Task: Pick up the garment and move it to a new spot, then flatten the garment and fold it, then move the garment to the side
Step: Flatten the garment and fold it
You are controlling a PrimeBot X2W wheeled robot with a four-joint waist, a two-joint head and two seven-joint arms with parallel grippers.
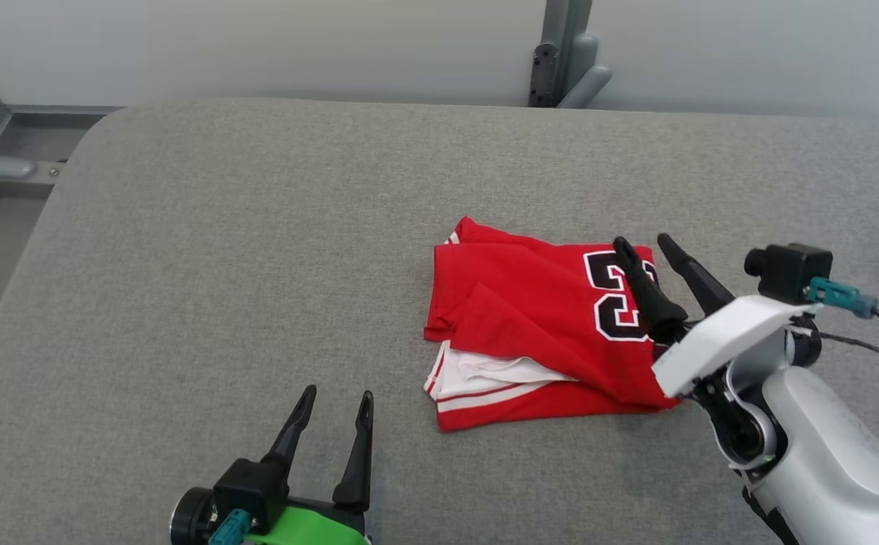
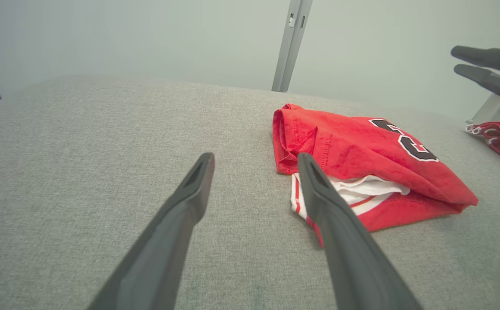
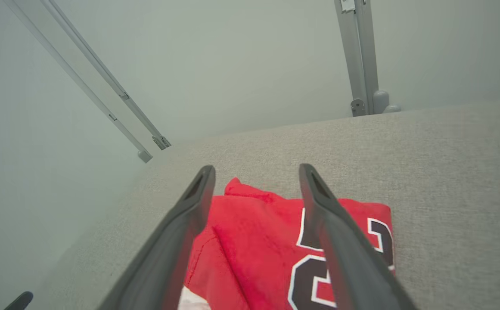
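Garment [image 1: 530,325]: red, folded, black white-edged digits partly hidden | left jaws apart | right jaws apart

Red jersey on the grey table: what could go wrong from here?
The open right end effector hovers over the red jersey; withdrawing low could snag the cloth and undo the fold.
The fold is loose, with a white layer poking out, so sliding it aside may spread it.

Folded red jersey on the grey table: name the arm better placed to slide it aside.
Right, probably. The right claw is open over the numbered end of the folded red jersey; the left claw, also open, stands off the cloth over bare grey fabric tabletop.
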